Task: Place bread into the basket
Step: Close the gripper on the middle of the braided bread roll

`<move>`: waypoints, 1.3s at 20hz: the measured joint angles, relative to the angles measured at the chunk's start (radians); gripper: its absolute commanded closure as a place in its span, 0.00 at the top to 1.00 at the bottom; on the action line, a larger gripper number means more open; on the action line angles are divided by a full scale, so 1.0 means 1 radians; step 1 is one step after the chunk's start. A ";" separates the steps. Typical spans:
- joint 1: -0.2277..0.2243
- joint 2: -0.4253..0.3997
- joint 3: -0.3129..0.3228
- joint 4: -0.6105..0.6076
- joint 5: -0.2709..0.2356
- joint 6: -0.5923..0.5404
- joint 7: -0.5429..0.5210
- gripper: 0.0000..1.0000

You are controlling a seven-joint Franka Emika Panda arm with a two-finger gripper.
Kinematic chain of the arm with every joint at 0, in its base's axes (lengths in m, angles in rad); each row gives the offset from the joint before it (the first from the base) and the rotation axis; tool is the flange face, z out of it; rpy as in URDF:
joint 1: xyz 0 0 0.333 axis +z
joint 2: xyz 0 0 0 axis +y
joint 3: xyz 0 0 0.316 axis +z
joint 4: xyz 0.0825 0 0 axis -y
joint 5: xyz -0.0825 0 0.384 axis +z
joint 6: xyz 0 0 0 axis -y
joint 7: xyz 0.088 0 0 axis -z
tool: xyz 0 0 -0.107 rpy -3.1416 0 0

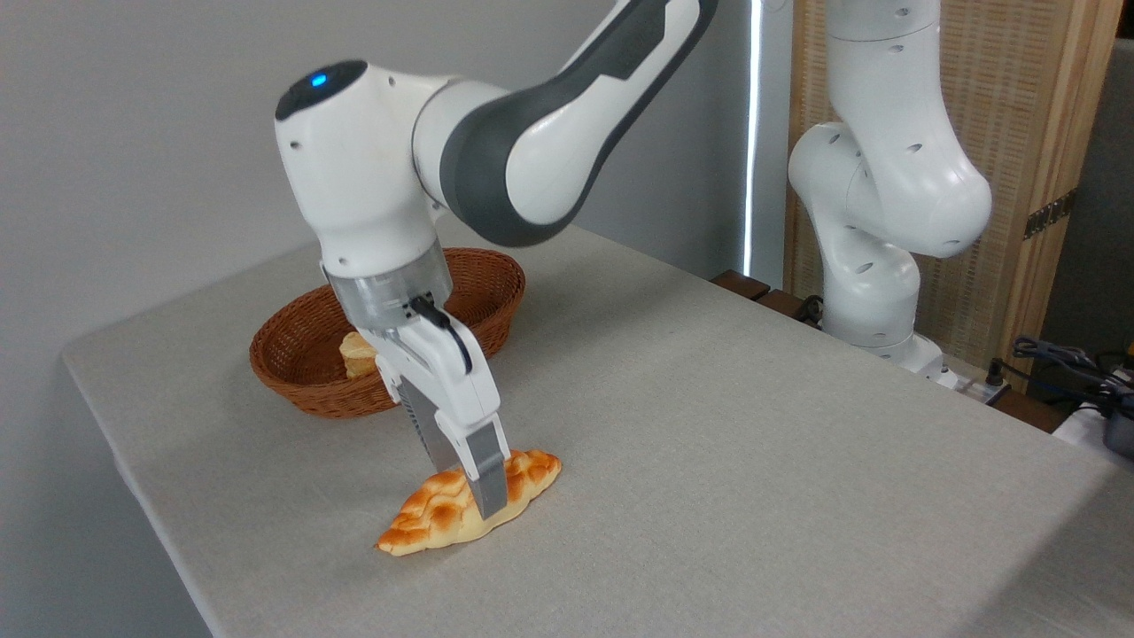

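Fixed camera: hand (476, 496) is straddling the bread (469, 513) at lower centre, fingers down on its middle; grip closure unclear. Bread is lying on the surface (753, 461). Grasp step underway, likely. Next: lifting, carrying up-left to the basket (390, 332).

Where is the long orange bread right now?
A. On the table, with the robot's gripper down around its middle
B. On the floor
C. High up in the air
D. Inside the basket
A: the bread lies flat on the table, with the gripper fingers down over its middle, in front of the basket, which holds only a small pale bread piece.
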 measured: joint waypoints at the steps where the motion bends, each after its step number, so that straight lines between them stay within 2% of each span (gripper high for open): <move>1: 0.000 0.004 0.000 0.000 0.000 0.000 0.002 1.00; 9: -0.003 0.024 -0.003 0.000 0.000 0.000 0.004 1.00; 17: -0.030 0.025 -0.015 0.000 0.000 0.000 0.004 0.99; 20: -0.031 0.026 -0.019 0.000 0.000 0.000 0.004 0.69; 21: -0.032 0.026 -0.022 0.000 0.000 0.001 0.004 0.63; 26: -0.031 0.026 -0.027 0.000 0.000 0.001 0.036 0.64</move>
